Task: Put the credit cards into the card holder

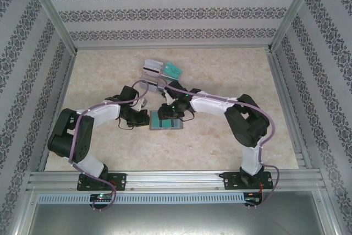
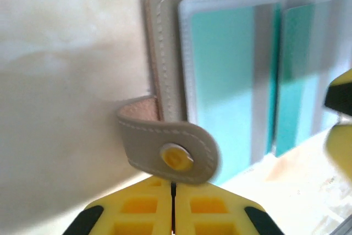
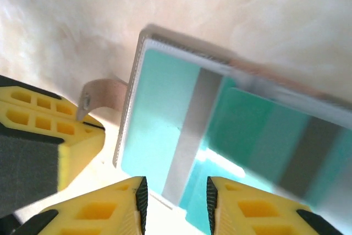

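Card holder, stitched grey leather, glossy teal cards inside

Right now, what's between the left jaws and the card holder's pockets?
Left wrist view: only the snap strap of the card holder, curling from its cover to the left gripper, jaws shut.

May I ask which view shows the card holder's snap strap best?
The left wrist view: the snap strap sits close and face-on, stud and stitching plain. The right wrist view catches its brownish underside, its end at the left claw. From the top external camera it is too small to tell.
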